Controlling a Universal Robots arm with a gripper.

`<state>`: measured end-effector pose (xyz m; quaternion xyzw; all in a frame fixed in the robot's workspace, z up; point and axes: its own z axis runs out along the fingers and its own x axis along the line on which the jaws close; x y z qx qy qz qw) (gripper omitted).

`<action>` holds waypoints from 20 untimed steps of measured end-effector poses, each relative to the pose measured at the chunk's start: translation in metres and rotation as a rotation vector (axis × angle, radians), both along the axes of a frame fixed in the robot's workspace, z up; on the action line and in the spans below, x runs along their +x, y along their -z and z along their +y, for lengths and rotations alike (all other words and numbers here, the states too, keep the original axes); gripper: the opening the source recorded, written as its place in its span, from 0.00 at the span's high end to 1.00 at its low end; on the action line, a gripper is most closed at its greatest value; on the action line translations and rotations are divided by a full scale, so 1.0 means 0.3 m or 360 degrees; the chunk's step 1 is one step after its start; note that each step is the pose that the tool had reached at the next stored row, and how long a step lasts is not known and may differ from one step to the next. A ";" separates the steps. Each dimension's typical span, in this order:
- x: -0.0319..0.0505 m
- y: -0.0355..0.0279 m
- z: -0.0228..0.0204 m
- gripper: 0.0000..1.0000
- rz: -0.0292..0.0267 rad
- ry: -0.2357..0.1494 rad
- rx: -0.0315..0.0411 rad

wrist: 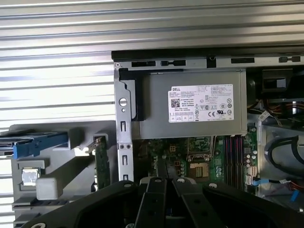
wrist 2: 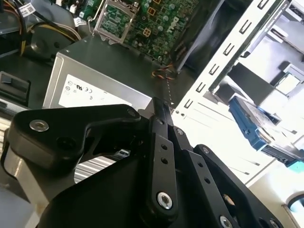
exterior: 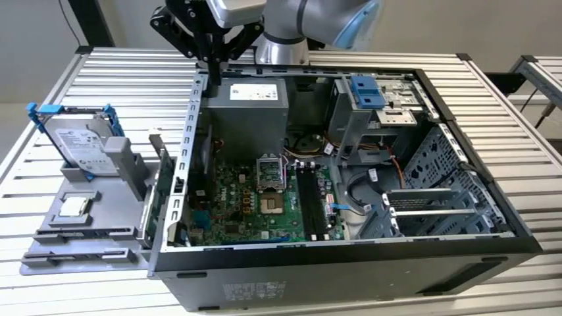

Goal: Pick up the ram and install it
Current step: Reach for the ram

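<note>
The ram [exterior: 164, 187] is a dark stick standing on its long edge in a slot at the front of a grey fixture [exterior: 97, 227], on the exterior view's left. It also appears in the first wrist view as a ram [wrist: 100, 161] on edge. My gripper [exterior: 212, 66] hangs high over the back corner of the open computer case [exterior: 351, 263], fingers pointing down. In both wrist views the gripper [wrist 2: 161, 105] [wrist: 162, 166] has its fingers pressed together, and I see nothing between them. The black motherboard slots [exterior: 307, 197] [wrist: 232, 152] lie far from the gripper.
A silver hard drive [exterior: 83, 141] [wrist: 35, 145] in a blue bracket and a small square chip [exterior: 76, 205] sit on the fixture. The grey power supply [exterior: 250, 108] [wrist: 197, 107] lies directly below the gripper. A drive cage with a blue latch [exterior: 369, 92] and cables occupy the case's other side.
</note>
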<state>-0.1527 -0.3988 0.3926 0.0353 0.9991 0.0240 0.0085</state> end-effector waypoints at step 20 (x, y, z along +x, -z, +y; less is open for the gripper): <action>-0.150 0.000 0.000 1.00 0.00000 -0.0003 0.0000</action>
